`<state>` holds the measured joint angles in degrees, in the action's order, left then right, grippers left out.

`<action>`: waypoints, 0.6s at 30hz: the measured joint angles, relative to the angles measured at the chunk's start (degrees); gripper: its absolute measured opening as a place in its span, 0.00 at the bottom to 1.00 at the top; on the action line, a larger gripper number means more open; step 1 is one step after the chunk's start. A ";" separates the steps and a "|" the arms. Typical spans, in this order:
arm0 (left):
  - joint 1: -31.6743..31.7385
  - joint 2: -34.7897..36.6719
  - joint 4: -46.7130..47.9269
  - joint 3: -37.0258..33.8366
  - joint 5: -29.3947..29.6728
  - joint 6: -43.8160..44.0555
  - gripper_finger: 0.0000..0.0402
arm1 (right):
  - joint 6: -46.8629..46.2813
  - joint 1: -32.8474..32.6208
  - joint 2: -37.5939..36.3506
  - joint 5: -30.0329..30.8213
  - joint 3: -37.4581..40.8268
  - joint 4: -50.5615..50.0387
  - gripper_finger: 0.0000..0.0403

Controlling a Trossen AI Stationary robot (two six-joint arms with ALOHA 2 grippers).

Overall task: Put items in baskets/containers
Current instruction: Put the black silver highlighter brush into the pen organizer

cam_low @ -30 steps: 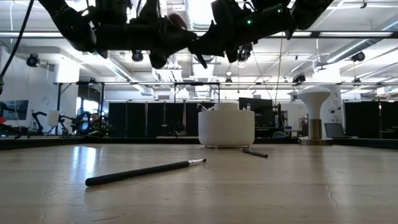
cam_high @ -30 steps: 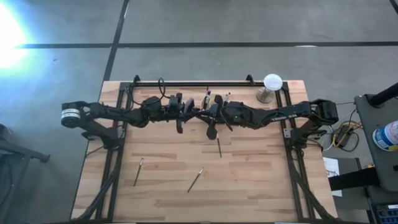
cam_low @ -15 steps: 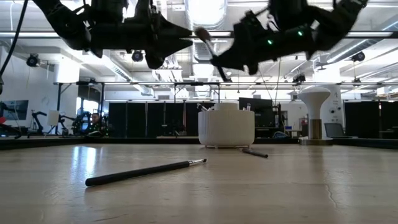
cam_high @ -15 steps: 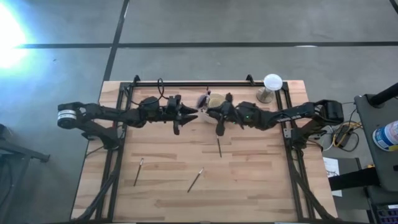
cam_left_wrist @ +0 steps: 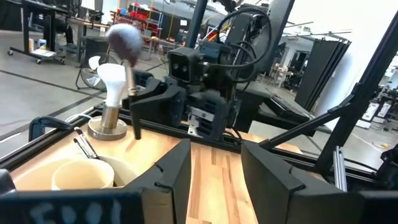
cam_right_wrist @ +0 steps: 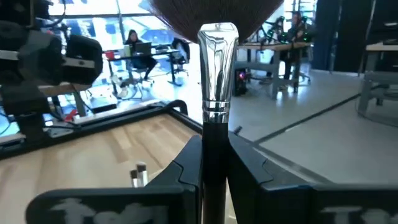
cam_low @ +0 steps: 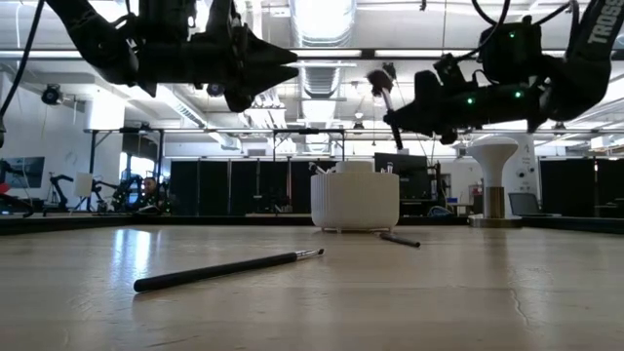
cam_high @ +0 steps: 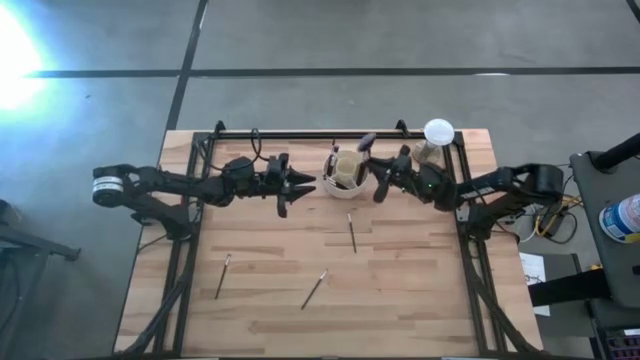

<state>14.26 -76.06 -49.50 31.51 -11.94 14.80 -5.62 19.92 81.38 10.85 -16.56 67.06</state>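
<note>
The cream cup stands at the table's far middle, with thin brushes upright in it. My right gripper hovers just right of the cup and is shut on a fluffy-headed brush. My left gripper hovers left of the cup, open and holding nothing. Three thin brushes lie flat on the table: one in front of the cup, one near the left and one near the middle. My right gripper pinches the fluffy brush by its black handle, a little below the silver ferrule, between the two fingers. The fingers come about level from the table's right and lie across the handle. The brush is lifted clear, nearly upright, head up.
A white globe on a grey stand stands at the far right corner, close behind my right arm. A dark metal frame runs along the far edge and down both sides. Bare wood lies toward the near edge.
The two grippers met above the cup a second ago. My right gripper has since carried the fluffy brush toward the table's right, clear of the cup, and the brush now stands more upright. My left gripper has stayed nearly where it was, without the brush.
</note>
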 joint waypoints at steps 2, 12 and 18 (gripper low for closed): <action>0.00 -0.30 -0.02 0.00 0.00 -0.10 0.34 | 0.05 0.55 1.00 -0.06 0.00 0.89 0.10; 0.00 -1.33 0.03 0.00 0.02 -0.10 0.34 | 1.48 0.76 9.02 0.42 -2.13 4.69 0.10; 0.00 -1.33 0.02 0.00 0.04 -0.82 0.34 | 0.21 0.76 13.13 -0.02 -2.84 10.56 0.10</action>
<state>14.26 -77.38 -49.47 31.51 -11.90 13.97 -5.41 20.69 94.51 10.82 -19.40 77.62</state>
